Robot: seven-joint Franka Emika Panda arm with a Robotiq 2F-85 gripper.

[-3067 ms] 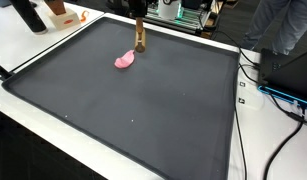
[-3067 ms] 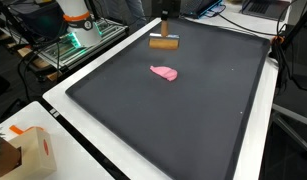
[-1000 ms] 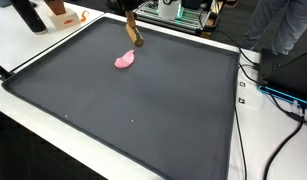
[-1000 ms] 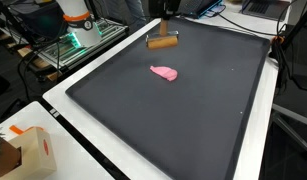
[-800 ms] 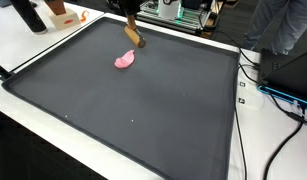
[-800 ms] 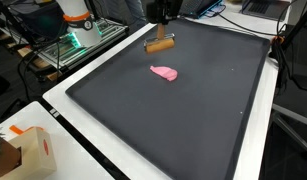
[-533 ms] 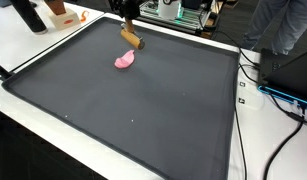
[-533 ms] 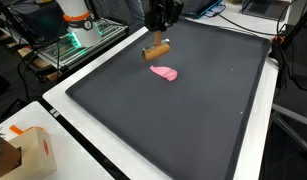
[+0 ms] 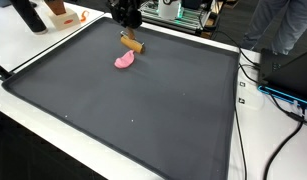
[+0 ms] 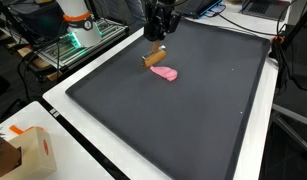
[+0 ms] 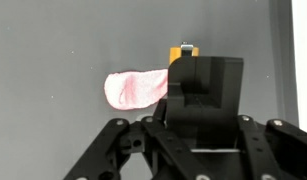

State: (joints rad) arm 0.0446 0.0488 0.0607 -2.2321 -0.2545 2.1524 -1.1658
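Gripper [image 10: 158, 42]: clamps the upper end of a short orange-brown bar [image 10: 154, 58] and holds it tilted, lower end toward the left of the frame. Hangs in the upper middle of that exterior view, over the far part of a black mat [image 10: 193, 120]. Same grasp in an exterior view from another side, gripper [image 9: 127, 32] at top centre, bar [image 9: 131, 42] slanting down to the right. Cannot tell whether the low end of the bar touches the mat or hangs just above it.

Wrist view: dark fingers [image 11: 205, 85] and linkage across the lower half, only the orange tip of the bar [image 11: 181, 50] poking out above them.

Just beside the bar, flat on the mat: a pink blob [image 10: 166, 73], below and right of it there, below and left of it from the other side [image 9: 124, 61]. In the wrist view, left of the fingers, its right end [image 11: 135, 88] hidden behind them.

Around the mat: a white table [image 10: 68, 115]. Lower left corner: a cardboard box [image 10: 31, 150]. Upper left: a white robot base [image 10: 77, 18].
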